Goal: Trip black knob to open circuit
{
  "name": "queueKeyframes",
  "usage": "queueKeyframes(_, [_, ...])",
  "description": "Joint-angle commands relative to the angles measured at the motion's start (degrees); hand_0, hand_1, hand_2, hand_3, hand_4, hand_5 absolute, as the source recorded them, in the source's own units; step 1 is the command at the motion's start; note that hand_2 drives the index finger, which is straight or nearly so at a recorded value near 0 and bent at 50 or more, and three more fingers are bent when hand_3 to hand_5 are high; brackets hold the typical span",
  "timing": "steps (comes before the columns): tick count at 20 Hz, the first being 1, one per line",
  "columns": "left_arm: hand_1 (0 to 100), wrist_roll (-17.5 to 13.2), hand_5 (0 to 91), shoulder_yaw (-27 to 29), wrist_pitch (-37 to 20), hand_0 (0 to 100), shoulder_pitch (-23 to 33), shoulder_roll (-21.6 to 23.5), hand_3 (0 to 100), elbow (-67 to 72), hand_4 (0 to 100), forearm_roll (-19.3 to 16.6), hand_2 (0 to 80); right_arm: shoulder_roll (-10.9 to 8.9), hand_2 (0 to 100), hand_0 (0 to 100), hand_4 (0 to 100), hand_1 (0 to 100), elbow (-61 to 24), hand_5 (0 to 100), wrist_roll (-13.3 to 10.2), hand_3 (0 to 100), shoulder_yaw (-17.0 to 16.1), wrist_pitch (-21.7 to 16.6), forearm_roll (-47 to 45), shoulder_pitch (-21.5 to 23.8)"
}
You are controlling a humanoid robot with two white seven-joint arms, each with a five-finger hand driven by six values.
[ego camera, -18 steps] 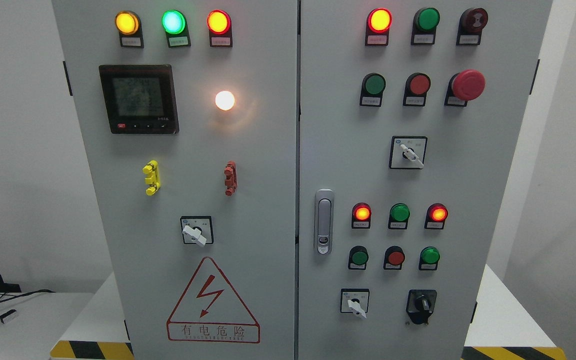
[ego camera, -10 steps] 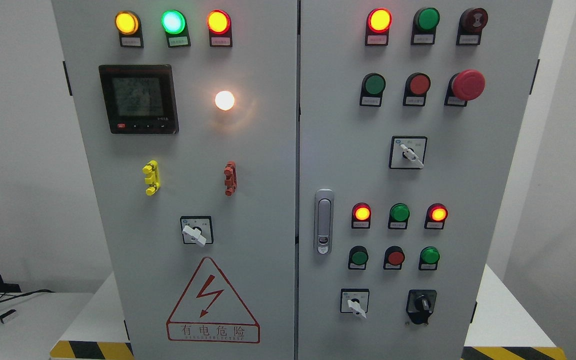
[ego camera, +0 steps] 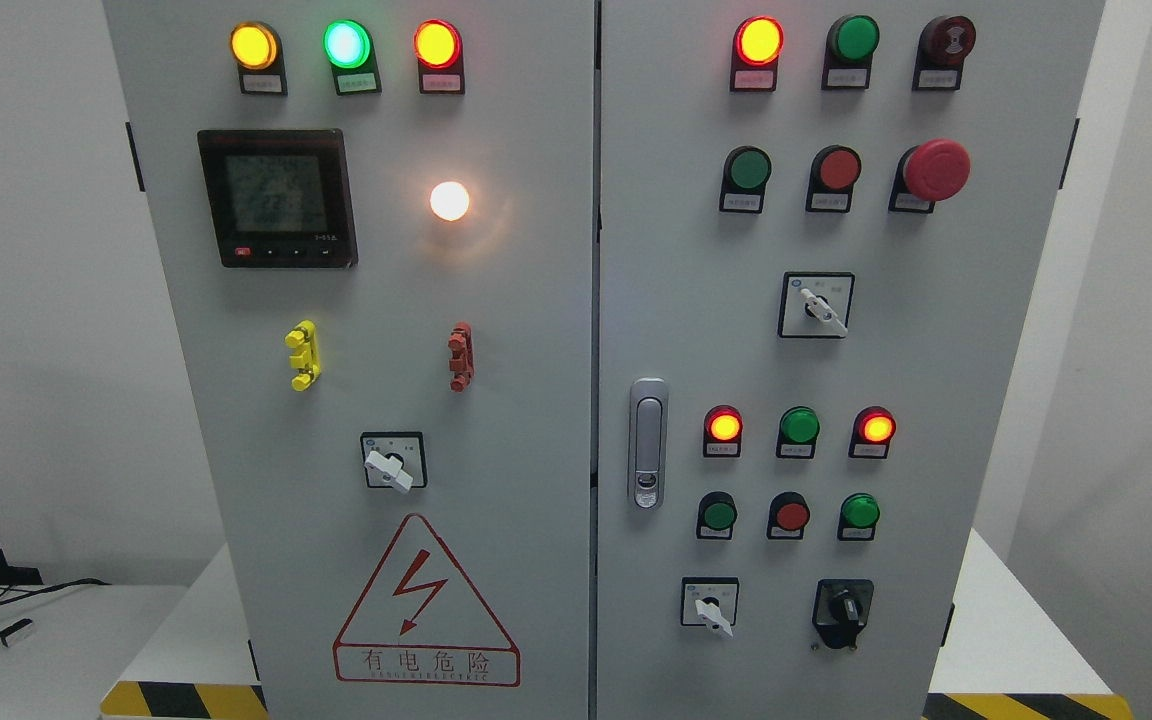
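The black knob sits at the lower right of the grey cabinet's right door, on a black square base, its pointer close to upright. To its left is a white-handled selector switch. Above it are three small buttons, green, red and green, under a row of lamps with two lit red. Neither of my hands shows in the head view.
The left door carries a dark meter display, a lit white lamp, yellow and red handles, a selector and a warning triangle. A silver door latch sits mid-cabinet. A red mushroom stop button protrudes upper right.
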Motion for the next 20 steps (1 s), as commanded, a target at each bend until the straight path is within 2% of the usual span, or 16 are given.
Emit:
queueKeyframes(1, [39,-0.01,0.0,0.00,0.03,12,0.00,-0.06,0,-0.02,0,-1.76,0.0,0.13,0,26,6,33,-13.92,0,0.10,0,0.69,-0.38,0.12,5.56])
queueKeyframes(5, [39,-0.01,0.0,0.00,0.03,12,0.00,0.03,0,0.06,0,-1.76,0.0,0.13,0,26,9,33,-23.68,0,-0.07,1,0.69,-5.82,0.12,11.62])
queueKeyframes(7, [39,-0.01,0.0,0.00,0.03,12,0.00,0.03,0,-0.02,0,-1.76,0.0,0.13,0,26,15,33,-25.62,4,-0.33,10,0.69,-8.46,0.12,12.59])
queueKeyframes(11, [39,-0.01,0.0,0.00,0.03,12,0.00,0.03,0,-0.02,0,-1.76,0.0,0.13,0,26,21,36,-31.16,8,-0.42,18,0.69,-18.56,0.12,17.42])
queueKeyframes(13, [39,-0.01,0.0,0.00,0.03,12,0.00,0.03,0,0.06,0,-1.76,0.0,0.05,0,28,29,38,-34.05,18,-0.77,27,0.77,-22.60,0.21,19.44])
queueKeyframes(14, [39,-0.01,0.0,0.00,0.03,12,0.00,-0.06,0,0.06,0,-1.76,0.0,-0.13,0,28,29,39,-36.07,19,-0.86,27,0.95,-24.36,0.21,21.11])
queueKeyframes(16, [39,-0.01,0.0,0.00,0.03,12,0.00,0.03,0,-0.02,0,-1.76,0.0,-0.04,5,29,31,41,-40.20,28,-0.78,34,0.69,-28.05,0.21,23.75])
queueKeyframes(17, [39,-0.01,0.0,0.00,0.03,12,0.00,-0.06,0,-0.02,0,-1.76,0.0,0.04,6,29,32,42,-41.70,29,-0.78,34,0.69,-30.51,0.21,24.80])
queueKeyframes(20, [39,-0.01,0.0,0.00,0.03,12,0.00,-0.06,0,-0.02,0,-1.76,0.0,-0.39,15,29,38,48,-44.00,36,-0.78,43,0.69,-40.43,0.21,27.10])
